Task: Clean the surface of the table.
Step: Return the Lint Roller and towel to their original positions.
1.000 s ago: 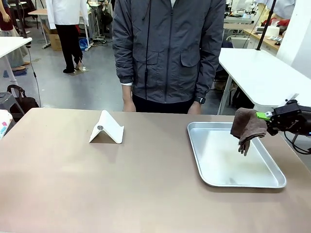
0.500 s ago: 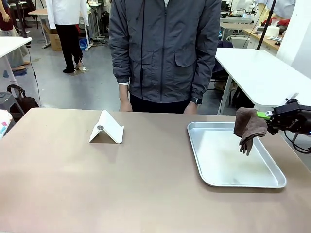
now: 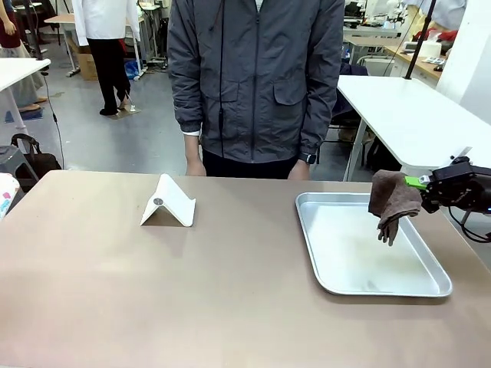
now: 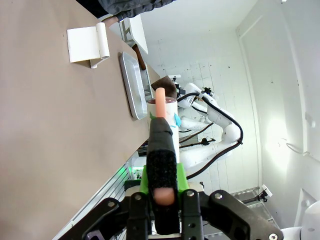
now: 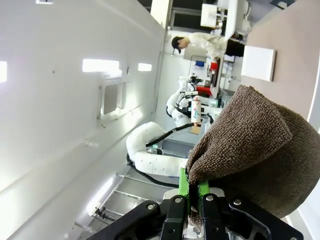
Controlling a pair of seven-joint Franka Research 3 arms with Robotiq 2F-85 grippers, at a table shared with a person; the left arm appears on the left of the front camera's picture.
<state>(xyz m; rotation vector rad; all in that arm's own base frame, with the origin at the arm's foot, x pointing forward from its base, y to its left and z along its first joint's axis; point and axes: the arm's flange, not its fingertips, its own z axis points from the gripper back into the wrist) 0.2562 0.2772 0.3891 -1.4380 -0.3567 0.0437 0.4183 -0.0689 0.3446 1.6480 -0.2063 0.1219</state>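
Note:
The brownish table (image 3: 192, 299) stretches across the front view. At its right end my right gripper (image 3: 418, 184) is shut on a brown cloth (image 3: 391, 201) that hangs above the right part of a metal tray (image 3: 307, 245). In the right wrist view the green pads of that gripper (image 5: 194, 192) pinch the cloth (image 5: 245, 145). My left gripper (image 4: 162, 187) is shut on a white lint roller with a pink handle, held off the near edge of the table (image 4: 50, 125). The same lint roller appears far off in the right wrist view.
A white folded stand (image 3: 169, 202) sits on the far left-middle of the table. A person in a grey jacket (image 3: 257, 84) stands at the far edge, hands down. A white-topped table (image 3: 414, 115) stands behind on the right.
The person has shifted slightly to the left. Both arms and the hanging cloth have stayed where they were.

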